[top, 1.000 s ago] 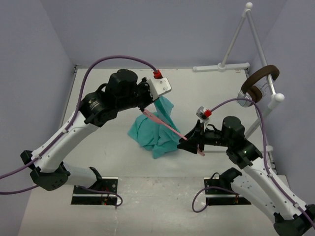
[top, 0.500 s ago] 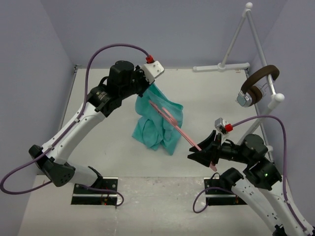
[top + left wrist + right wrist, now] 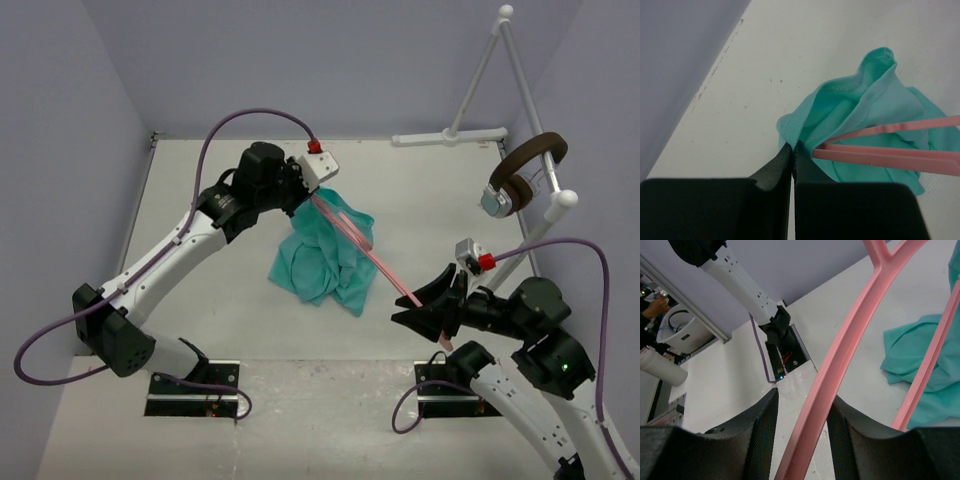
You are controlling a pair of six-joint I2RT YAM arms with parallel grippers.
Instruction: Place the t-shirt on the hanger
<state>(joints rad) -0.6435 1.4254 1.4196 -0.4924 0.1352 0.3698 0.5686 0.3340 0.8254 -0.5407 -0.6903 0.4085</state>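
Observation:
The teal t-shirt (image 3: 320, 255) hangs crumpled from my left gripper (image 3: 305, 195), its lower part resting on the table. In the left wrist view that gripper (image 3: 791, 147) is shut on a fold of the t-shirt's (image 3: 865, 95) edge. The pink hanger (image 3: 375, 265) slants through the air from the cloth to my right gripper (image 3: 425, 305). One hanger (image 3: 890, 157) arm reaches in among the folds beside the pinched edge. My right gripper (image 3: 802, 397) is shut on a bar of the hanger (image 3: 840, 360), with the t-shirt (image 3: 920, 350) beyond.
A white tubular rack (image 3: 510, 90) stands at the back right, with brown headphones (image 3: 525, 165) hung on it. Purple walls close the left and back sides. The arms' base plates (image 3: 195, 385) sit at the near edge.
My right gripper has drawn back toward the near right with the hanger. The left gripper has kept its pinch on the t-shirt, and the hanger's far end now lies close to it.

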